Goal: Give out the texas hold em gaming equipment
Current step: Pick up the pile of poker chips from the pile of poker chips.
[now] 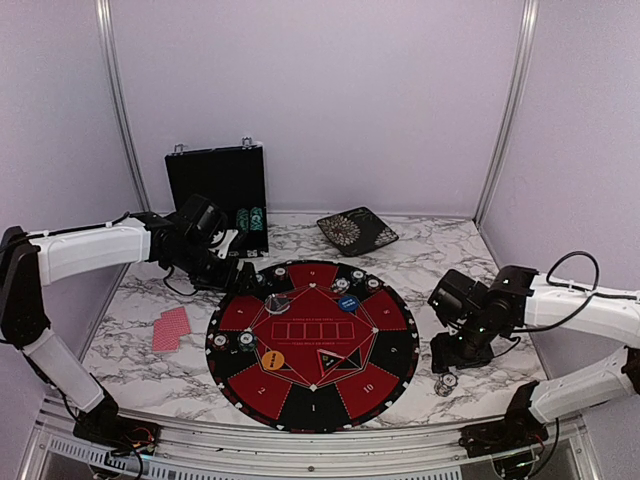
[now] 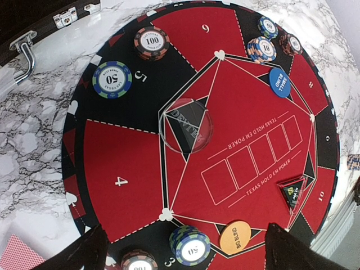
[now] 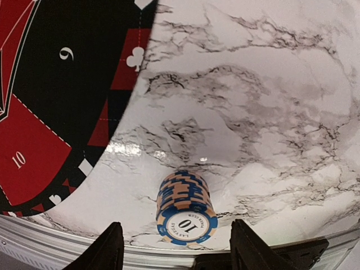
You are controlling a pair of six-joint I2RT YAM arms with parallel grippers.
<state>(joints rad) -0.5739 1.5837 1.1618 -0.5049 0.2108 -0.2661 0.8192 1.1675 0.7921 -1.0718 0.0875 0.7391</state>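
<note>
Striped chip stack [image 3: 185,211] on marble [image 3: 253,112]; right end effector [image 3: 175,225] spread around it; left end effector [image 2: 185,228] gaping.

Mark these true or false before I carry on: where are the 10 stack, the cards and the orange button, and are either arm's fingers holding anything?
1. The 10 stack stands on the marble, off the mat. True.
2. The right fingers are clamped on it. False: they stand open, one on either side, clear of it.
3. The orange button lies on the mat. True.
4. The cards lie on the mat. False: they lie on the marble left of it.
5. The left fingers hold a chip. False: they are open and empty above the mat.
</note>
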